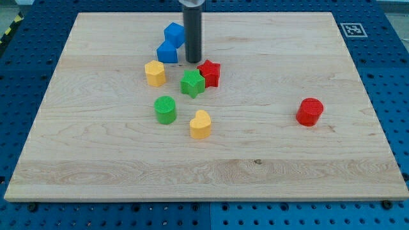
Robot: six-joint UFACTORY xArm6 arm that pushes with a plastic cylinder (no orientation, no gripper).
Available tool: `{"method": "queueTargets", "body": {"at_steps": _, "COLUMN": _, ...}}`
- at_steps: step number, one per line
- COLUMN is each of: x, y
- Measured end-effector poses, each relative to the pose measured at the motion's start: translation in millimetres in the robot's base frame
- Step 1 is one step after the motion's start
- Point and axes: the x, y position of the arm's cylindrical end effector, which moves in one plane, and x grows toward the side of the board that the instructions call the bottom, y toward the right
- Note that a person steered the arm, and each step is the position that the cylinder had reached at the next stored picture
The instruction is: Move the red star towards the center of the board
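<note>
- Board [358, 128] of pale wood fills most of the view, lying on a blue perforated table [19, 76]
- Rod ends at my tip [193, 62], which has no fingers to open or close; it sits just beside the red star's upper-left, between that star and the blue blocks
- Red cylinder [310, 112] stands well apart at the view's right
- Two blue blocks [170, 43], shapes unclear, touch each other near the view's top
- Green cylinder [165, 109], yellow heart [200, 124] and a yellow block [154, 73] ring the cluster
- Green star [192, 84] touches the red star's left side
- Red star [209, 73] lies above board centre; it looks light, rigid and likely to spin on its points, so I judge pushing on its top edge, in line with its middle, safest
</note>
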Motion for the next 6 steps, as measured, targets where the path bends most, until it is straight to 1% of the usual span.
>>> {"method": "queueTargets", "body": {"at_steps": 1, "x": 3.2, "y": -5.1}}
{"method": "queueTargets", "body": {"at_steps": 3, "x": 39.1, "y": 3.8}}
{"method": "queueTargets", "body": {"at_steps": 5, "x": 41.0, "y": 90.5}}
{"method": "queueTargets", "body": {"at_steps": 6, "x": 51.1, "y": 93.3}}
